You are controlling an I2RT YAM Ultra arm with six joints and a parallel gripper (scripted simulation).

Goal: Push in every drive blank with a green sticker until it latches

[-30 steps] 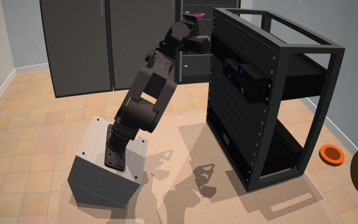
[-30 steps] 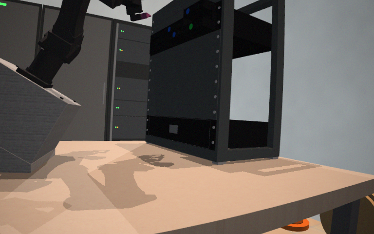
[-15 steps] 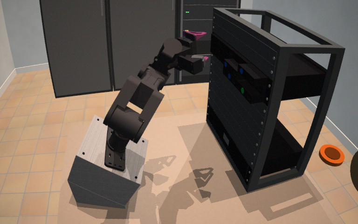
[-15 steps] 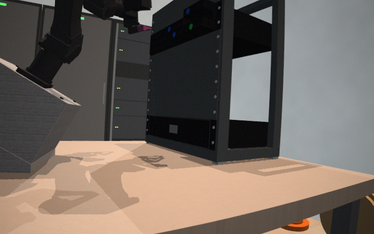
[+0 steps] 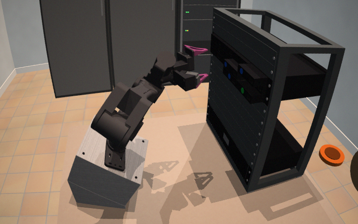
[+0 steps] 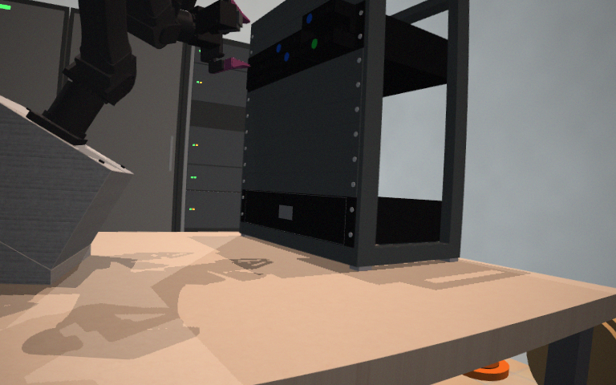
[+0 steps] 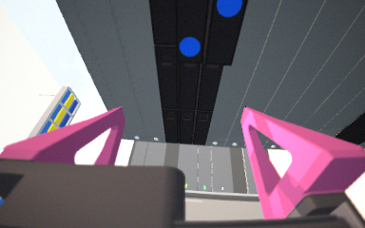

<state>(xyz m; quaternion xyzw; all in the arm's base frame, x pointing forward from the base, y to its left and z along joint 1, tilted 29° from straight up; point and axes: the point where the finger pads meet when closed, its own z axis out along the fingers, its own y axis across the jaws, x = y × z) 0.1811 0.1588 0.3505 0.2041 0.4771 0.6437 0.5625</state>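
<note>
On the left of the bench [image 5: 168, 147], the arm's grey pedestal [image 5: 86, 169] stands well apart from the rack [image 5: 277, 87]. The tool [image 5: 202, 63] hovers just beside the rack's front face, pink fingers spread wide with nothing between them. Further right, four drive blanks jut from an upper bay: three with blue stickers [image 5: 225, 64] and one with a green sticker [image 5: 242, 90], lowest and rightmost.

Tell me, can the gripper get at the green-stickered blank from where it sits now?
Not yet. The open, empty gripper hovers off the rack's front at drive-bay height, with nothing between. The green-sticker blank lies lower and farther along than the blue-sticker blanks it now faces, so it must shift sideways first.
</note>
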